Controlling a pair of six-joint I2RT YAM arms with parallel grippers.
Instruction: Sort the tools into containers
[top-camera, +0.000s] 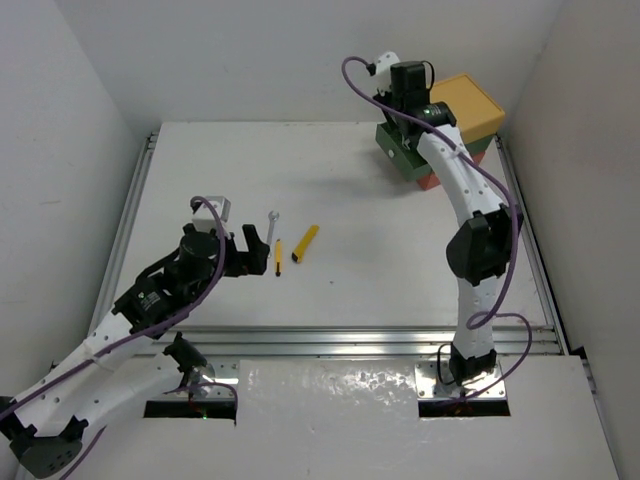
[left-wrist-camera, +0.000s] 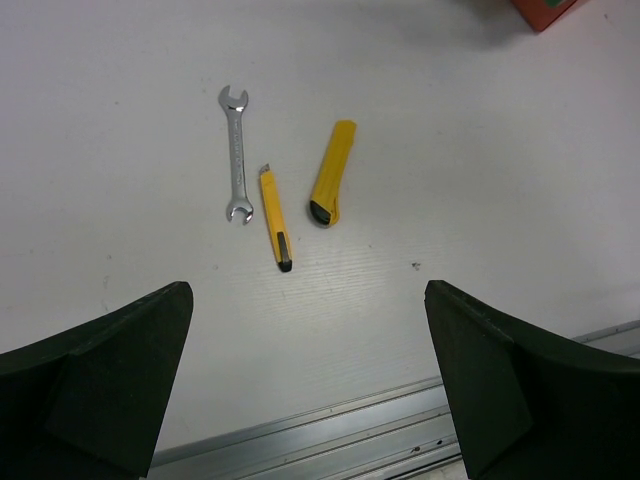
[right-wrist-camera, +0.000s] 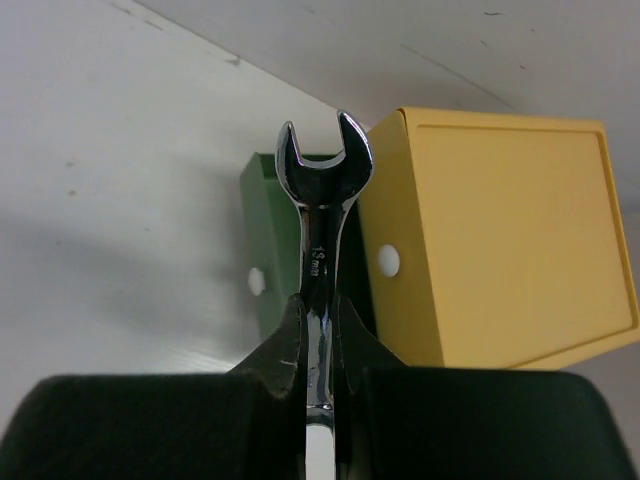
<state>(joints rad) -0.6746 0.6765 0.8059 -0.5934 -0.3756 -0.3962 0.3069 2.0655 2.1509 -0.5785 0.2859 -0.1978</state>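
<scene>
My right gripper (right-wrist-camera: 320, 312) is shut on a silver wrench (right-wrist-camera: 322, 190) and holds it upright above the drawer stack at the back right (top-camera: 405, 95). The stack has a yellow drawer (right-wrist-camera: 500, 240) on top, a green drawer (right-wrist-camera: 272, 230) pulled out below it, and a red-orange one (top-camera: 431, 183) at the bottom. My left gripper (left-wrist-camera: 310, 370) is open and empty, near the table's front. Beyond it lie a second silver wrench (left-wrist-camera: 235, 153), a thin yellow-black tool (left-wrist-camera: 274, 218) and a flat yellow cutter (left-wrist-camera: 332, 173). The black-green screwdrivers are out of view.
A metal rail (left-wrist-camera: 330, 435) runs along the table's near edge, just below my left gripper. White walls enclose the table on the left, back and right. The drawer stack (top-camera: 468, 105) stands close to the right rail.
</scene>
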